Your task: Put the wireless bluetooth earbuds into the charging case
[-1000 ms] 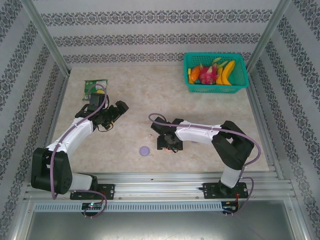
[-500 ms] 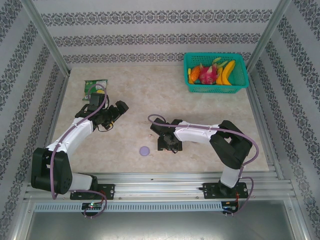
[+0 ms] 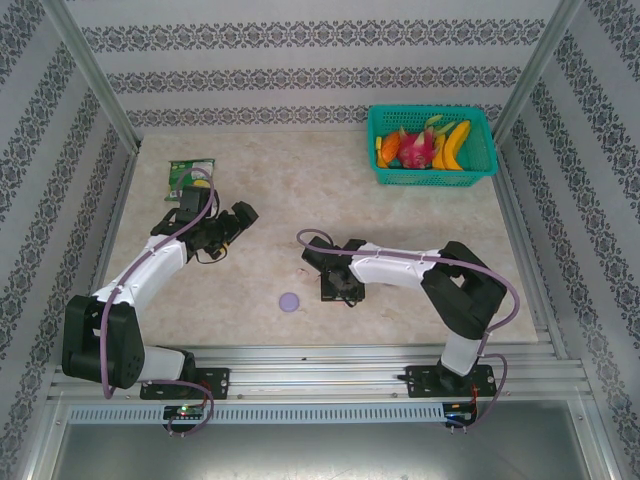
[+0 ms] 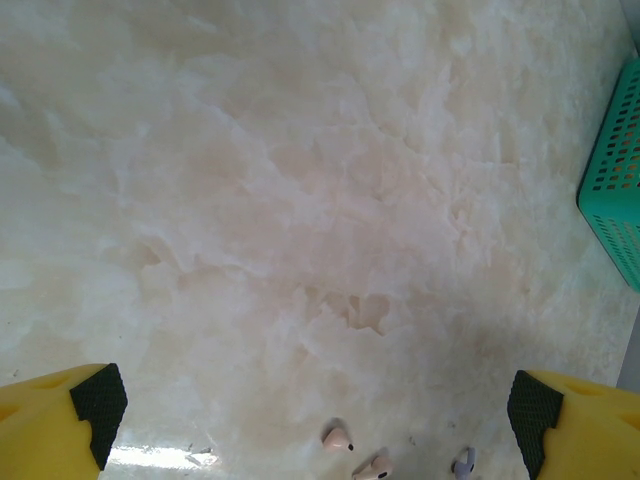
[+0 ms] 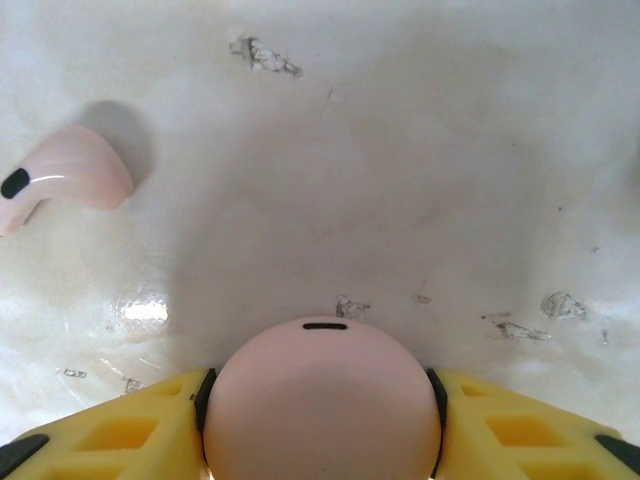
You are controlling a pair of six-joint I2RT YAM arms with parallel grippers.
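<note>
Nearest us, the right gripper is closed to a middling width on the round pink case. Its black pads touch the case on both sides. On the left of that wrist view a pale pink earbud lies on the marble tabletop, apart from the case.

From above, a round purple case lies flat on the table near this gripper, on its left, with nothing touching it.

Farther back, the left gripper stands spread wide and holds nothing, its yellow fingers at the two lower corners of its wrist view. Between them, on the marble, lie a first pink bud, a second pink bud and a purple bud, close together and outside either case.

Beyond the left arm a green packet lies flat.

At the far right stands the green basket. In it we see a banana, a pink dragon fruit and other fruit we cannot name.
</note>
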